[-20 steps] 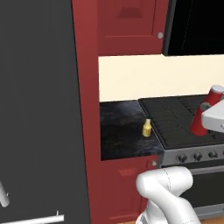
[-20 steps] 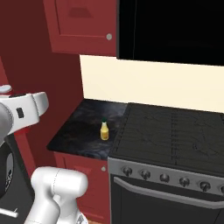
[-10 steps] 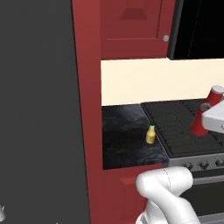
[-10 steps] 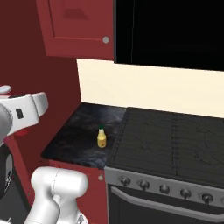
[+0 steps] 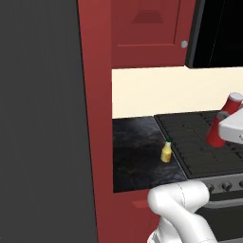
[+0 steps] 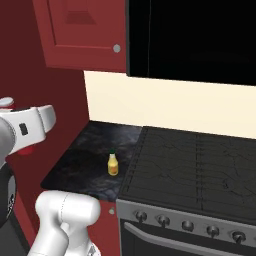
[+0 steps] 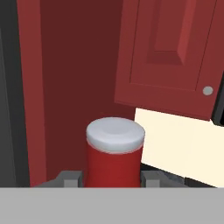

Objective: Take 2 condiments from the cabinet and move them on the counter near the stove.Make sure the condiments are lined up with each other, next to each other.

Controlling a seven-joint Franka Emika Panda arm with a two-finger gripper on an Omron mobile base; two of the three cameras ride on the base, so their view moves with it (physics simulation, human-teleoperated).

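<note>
Clamping the red bottle (image 7: 114, 153) between its fingers, the gripper (image 7: 109, 178) hides the bottle's base.

1. The red bottle (image 7: 114, 153) fills the gap between the jaws.
2. Ahead of the jaws, the shut cabinet (image 7: 168, 57) door blocks the upper right.
3. Far below, the counter (image 6: 85, 162) lies bare around the yellow bottle (image 6: 113, 163), beside the stove (image 6: 200, 170).

Glossy veined marble counter (image 6: 85, 160)
</note>
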